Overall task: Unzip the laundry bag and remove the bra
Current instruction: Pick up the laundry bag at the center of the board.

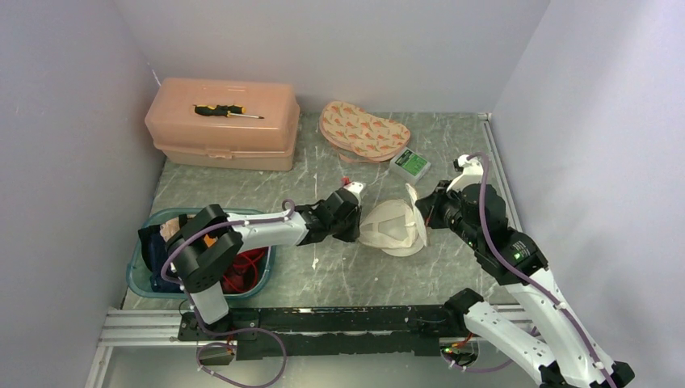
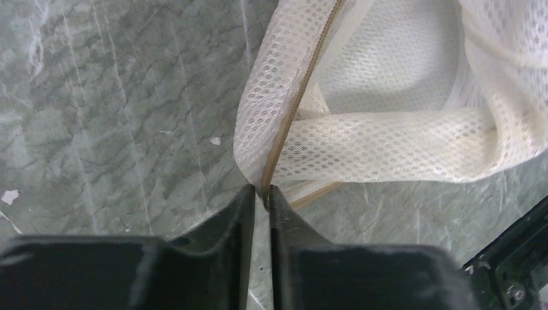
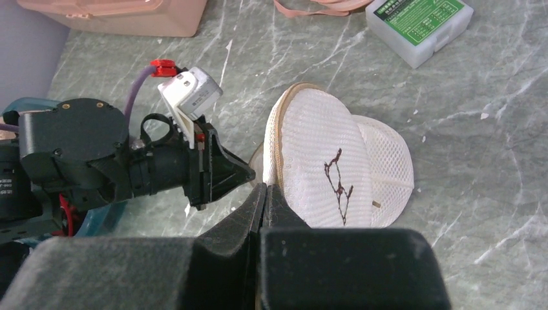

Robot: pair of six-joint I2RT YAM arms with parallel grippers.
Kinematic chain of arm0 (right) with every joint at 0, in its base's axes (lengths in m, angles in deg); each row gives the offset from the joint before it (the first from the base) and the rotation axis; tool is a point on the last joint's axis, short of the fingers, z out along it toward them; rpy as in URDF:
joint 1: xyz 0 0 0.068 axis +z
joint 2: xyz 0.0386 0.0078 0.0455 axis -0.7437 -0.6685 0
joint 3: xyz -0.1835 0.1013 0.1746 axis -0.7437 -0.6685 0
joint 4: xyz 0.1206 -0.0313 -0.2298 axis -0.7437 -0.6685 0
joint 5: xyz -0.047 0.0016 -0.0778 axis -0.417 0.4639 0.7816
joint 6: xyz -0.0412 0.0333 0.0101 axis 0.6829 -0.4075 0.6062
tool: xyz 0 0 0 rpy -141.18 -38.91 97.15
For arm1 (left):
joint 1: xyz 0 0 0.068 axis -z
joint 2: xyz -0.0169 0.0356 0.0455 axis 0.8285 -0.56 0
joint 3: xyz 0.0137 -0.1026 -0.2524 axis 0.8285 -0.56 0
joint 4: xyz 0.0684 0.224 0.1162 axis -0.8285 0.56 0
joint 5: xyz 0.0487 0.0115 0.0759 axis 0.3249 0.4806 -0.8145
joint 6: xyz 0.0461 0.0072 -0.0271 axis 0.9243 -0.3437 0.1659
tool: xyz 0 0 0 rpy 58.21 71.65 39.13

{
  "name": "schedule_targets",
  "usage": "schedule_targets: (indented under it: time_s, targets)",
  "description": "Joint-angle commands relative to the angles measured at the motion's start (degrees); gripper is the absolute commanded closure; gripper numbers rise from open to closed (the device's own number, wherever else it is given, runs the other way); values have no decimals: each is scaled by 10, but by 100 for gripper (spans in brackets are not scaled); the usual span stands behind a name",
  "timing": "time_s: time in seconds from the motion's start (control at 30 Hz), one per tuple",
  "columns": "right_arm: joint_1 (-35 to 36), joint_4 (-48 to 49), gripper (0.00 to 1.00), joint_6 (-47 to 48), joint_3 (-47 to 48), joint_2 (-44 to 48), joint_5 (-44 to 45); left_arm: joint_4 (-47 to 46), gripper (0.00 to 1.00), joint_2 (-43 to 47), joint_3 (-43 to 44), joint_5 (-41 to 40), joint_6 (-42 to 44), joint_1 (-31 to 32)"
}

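Note:
The white mesh laundry bag [image 1: 392, 226] lies on the marble table between both grippers, its tan zipper edge gaping open; the inside shown in the left wrist view [image 2: 388, 139] is bare white mesh. My left gripper [image 1: 361, 220] is shut on the bag's zipper edge [image 2: 262, 192]. My right gripper [image 1: 422, 217] is shut on the bag's opposite rim [image 3: 263, 188], next to the domed side with a dark twig print [image 3: 323, 161]. A bright red strappy fabric piece, seemingly the bra [image 1: 246, 271], lies in the teal bin [image 1: 133, 271] under the left arm.
A peach toolbox [image 1: 222, 121] with a screwdriver [image 1: 226, 111] on its lid stands at the back left. A patterned pouch [image 1: 363, 131] and a green-and-white box [image 1: 410, 164] lie behind the bag. Walls close in on both sides.

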State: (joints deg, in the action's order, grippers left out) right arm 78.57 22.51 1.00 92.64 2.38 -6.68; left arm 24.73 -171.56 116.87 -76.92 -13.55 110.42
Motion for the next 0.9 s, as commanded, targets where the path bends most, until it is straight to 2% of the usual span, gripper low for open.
schedule_targets:
  time_s: [0.0, 0.03, 0.17, 0.27, 0.4, 0.47, 0.53, 0.77, 0.83, 0.87]
  targets:
    - [0, 15, 100, -8, 13, 11, -2, 12, 92, -11, 32, -17, 10, 3]
    - [0, 16, 100, -8, 13, 12, -3, 13, 97, -12, 35, -17, 10, 3]
    - [0, 16, 100, -5, 13, 16, 5, 27, 97, 25, 42, -14, 4, 3]
    - [0, 6, 100, 8, 44, 5, 32, 108, 97, 81, 82, -15, -1, 2]
    - [0, -31, 100, 33, 136, -30, 95, 269, 97, 125, 253, -33, 24, 2]
    - [0, -21, 100, 43, 152, -35, 105, 306, 97, 139, 305, -26, 34, 2]
    - [0, -19, 100, 42, 149, -39, 106, 309, 97, 150, 312, -19, 31, 2]
    - [0, 13, 100, -2, 36, -48, 80, 264, 97, 105, 192, 30, -28, -26]
    - [0, 16, 100, 2, 57, -58, 81, 257, 97, 110, 203, 36, -24, -35]
    - [0, 6, 100, 21, 142, -79, 95, 278, 97, 122, 270, 17, 6, -37]
